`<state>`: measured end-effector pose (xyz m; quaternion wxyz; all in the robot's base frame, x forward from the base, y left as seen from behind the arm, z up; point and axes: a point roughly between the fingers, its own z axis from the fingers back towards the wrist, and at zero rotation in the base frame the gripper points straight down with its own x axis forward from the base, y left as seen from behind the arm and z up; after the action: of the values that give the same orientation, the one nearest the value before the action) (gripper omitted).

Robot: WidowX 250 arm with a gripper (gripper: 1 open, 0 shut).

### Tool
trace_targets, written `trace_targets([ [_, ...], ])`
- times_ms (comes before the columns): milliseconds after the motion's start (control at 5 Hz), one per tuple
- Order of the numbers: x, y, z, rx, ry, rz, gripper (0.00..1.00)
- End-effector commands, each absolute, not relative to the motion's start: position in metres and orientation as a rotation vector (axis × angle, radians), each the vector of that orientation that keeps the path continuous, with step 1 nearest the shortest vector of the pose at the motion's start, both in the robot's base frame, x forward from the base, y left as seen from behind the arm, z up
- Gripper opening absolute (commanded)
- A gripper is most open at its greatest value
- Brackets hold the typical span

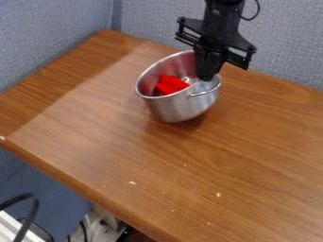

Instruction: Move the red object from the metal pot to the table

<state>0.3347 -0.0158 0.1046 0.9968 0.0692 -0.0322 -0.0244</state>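
A brown wooden table (101, 132) stands against grey walls. The arm points straight down, its gripper (205, 77) pinched together on the rim of the tilted metal pot (177, 104). The red object (164, 86) lies inside the pot.

Grey-blue panel walls (57, 24) meet in a far-left corner behind the brown wood table (190, 180), soft light glares on its left side, and dark cables (18, 219) lie below, near left.
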Motion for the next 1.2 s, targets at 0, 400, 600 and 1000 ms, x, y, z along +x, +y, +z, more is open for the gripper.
trace_targets([
  [0, 0.337, -0.017, 0.126, 0.159, -0.15, -0.077, 0.0],
  [400, 0.34, -0.014, 0.127, 0.194, -0.179, -0.129, 0.0],
  [600, 0.34, -0.01, 0.129, 0.213, -0.19, -0.159, 0.0],
  [1000, 0.34, -0.004, 0.128, 0.234, -0.206, -0.204, 0.0],
])
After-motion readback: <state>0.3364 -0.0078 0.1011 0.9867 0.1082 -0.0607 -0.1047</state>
